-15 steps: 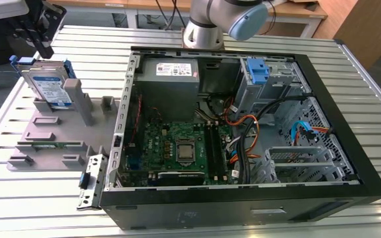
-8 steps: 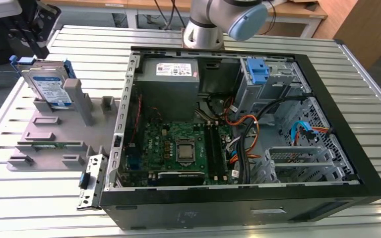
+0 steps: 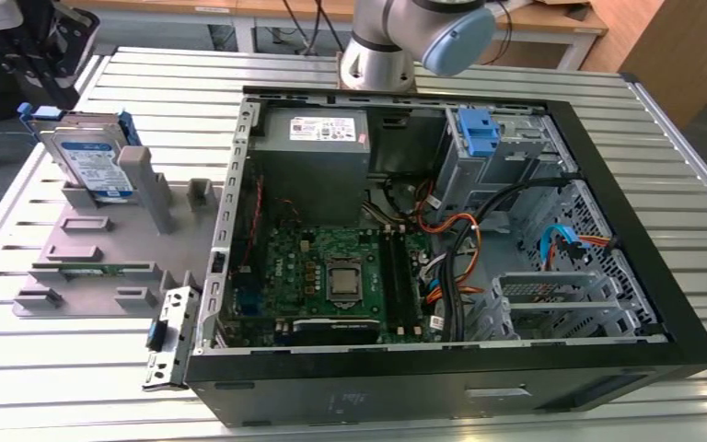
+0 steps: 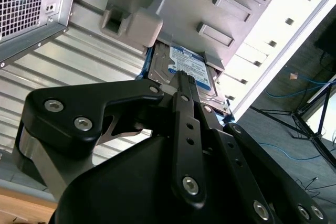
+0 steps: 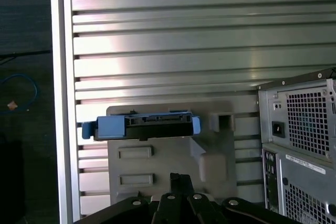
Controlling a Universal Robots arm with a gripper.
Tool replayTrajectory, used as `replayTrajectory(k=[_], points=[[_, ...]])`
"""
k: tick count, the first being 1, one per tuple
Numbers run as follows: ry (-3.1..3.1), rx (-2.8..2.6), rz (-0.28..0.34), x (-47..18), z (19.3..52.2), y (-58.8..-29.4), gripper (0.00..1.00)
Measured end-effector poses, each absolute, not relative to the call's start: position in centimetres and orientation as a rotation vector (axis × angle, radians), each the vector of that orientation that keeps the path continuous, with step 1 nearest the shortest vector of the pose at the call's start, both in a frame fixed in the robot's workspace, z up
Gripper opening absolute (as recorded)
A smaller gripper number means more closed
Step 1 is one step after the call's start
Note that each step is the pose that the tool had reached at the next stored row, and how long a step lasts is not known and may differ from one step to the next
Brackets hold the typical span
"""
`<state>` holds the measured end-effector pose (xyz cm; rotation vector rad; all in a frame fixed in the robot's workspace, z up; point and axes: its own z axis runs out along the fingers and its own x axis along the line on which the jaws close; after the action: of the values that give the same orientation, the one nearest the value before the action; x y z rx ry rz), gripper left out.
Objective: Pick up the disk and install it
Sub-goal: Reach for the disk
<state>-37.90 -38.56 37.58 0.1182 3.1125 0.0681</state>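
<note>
Tool (image 5: 181,178) hangs clear of the disk (image 5: 142,127), jaws seemingly closed on nothing. Disk stands on edge in a grey holder (image 3: 96,267) on the counter (image 3: 648,138), beside the open computer case (image 3: 452,387).

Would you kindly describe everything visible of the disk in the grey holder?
The disk is a flat rectangular silver-metal drive with a blue-and-white label, framed by blue plastic rails. It stands on edge, slightly tilted, in a slot of the grey holder at the exterior view's left of the open computer case. The holder supports it; the gripper is apart from it in the first wrist view.
</note>
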Motion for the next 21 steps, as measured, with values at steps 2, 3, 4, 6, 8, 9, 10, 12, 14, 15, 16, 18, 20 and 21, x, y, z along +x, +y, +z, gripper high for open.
replayTrajectory(k=[2,3,4,6,8,9,10,12,14,15,16,18,20,21], points=[[3.112,0.118,0.068,-38.2,37.5,-38.5,0.11],[3.113,0.118,0.068,-38.4,37.5,-38.5,0.11],[3.112,0.118,0.068,-38.5,37.5,-38.5,0.11],[3.112,0.118,0.068,-38.9,37.4,-38.4,0.11],[3.113,0.118,0.068,-39.2,37.3,-38.4,0.11],[3.112,0.118,0.068,-39.4,37.2,-38.3,0.11],[3.112,0.118,0.068,-39.5,37.1,-38.3,0.11],[3.112,0.118,0.068,-39.8,36.9,-38.3,0.11],[3.112,0.118,0.067,-40.0,36.7,-38.2,0.11],[3.112,0.118,0.067,-40.0,36.6,-38.1,0.11],[3.112,0.118,0.067,-40.1,36.5,-38.1,0.11],[3.113,0.118,0.067,-40.2,36.3,-38.0,0.11],[3.113,0.118,0.067,-40.2,36.1,-37.9,0.11],[3.113,0.118,0.067,-40.2,36.0,-37.8,0.11]])
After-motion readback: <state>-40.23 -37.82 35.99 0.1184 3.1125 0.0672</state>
